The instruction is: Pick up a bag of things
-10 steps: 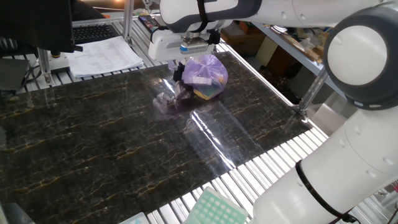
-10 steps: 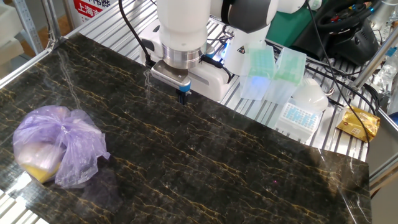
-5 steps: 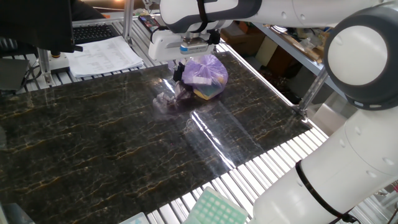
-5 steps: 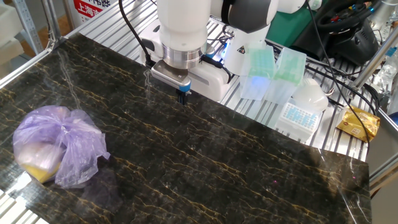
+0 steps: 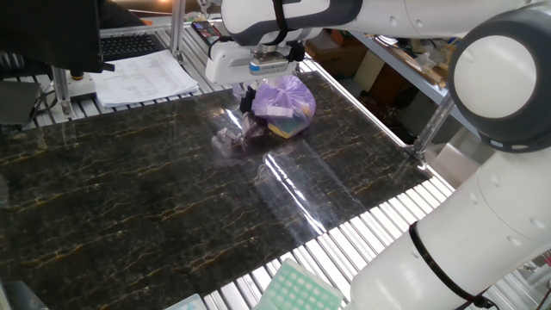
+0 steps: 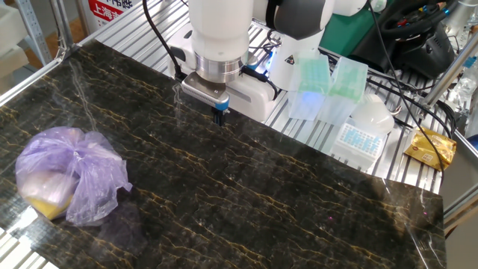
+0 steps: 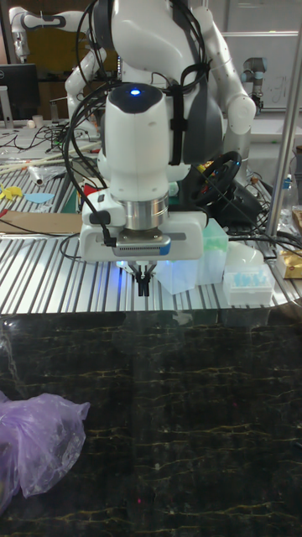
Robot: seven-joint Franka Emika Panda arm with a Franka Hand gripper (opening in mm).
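Observation:
The bag of things is a lumpy lilac plastic bag with yellow and white items showing through. It lies on the dark marble sheet near one corner, also visible in the one fixed view and cut off at the lower left in the tall fixed view. My gripper hangs over the opposite edge of the sheet, well apart from the bag. Its fingers point down, pressed together, with nothing between them.
Green pipette tip boxes, a white tip rack and a yellow packet sit on the slatted metal table beside the sheet. A greyish reflection of the bag shows in the glossy sheet next to it. Papers lie beyond the sheet.

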